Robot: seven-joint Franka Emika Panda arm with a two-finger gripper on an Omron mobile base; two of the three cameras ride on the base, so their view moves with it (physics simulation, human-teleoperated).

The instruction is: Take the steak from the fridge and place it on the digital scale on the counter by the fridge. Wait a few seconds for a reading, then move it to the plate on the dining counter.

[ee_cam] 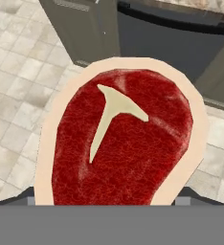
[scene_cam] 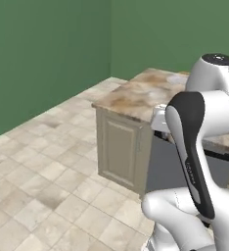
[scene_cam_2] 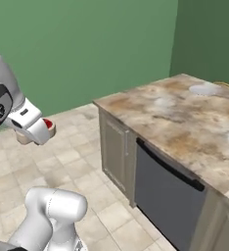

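1. One steak [ee_cam: 121, 143], raw red with a pale fat rim and a T-shaped bone mark, sits between the pincer's jaws in the hand view, above the tiled floor [ee_cam: 18, 72] in front of a dark appliance front [ee_cam: 171, 38].
2. From the right base view, the pincer [scene_cam_2: 38, 131] pinches the steak, a red edge peeking out beside the white hand, well off the worktop's near corner.
3. Farther along the marbled worktop [scene_cam_2: 180, 122], the plate [scene_cam_2: 203, 89] lies near the far edge, well apart from the steak.
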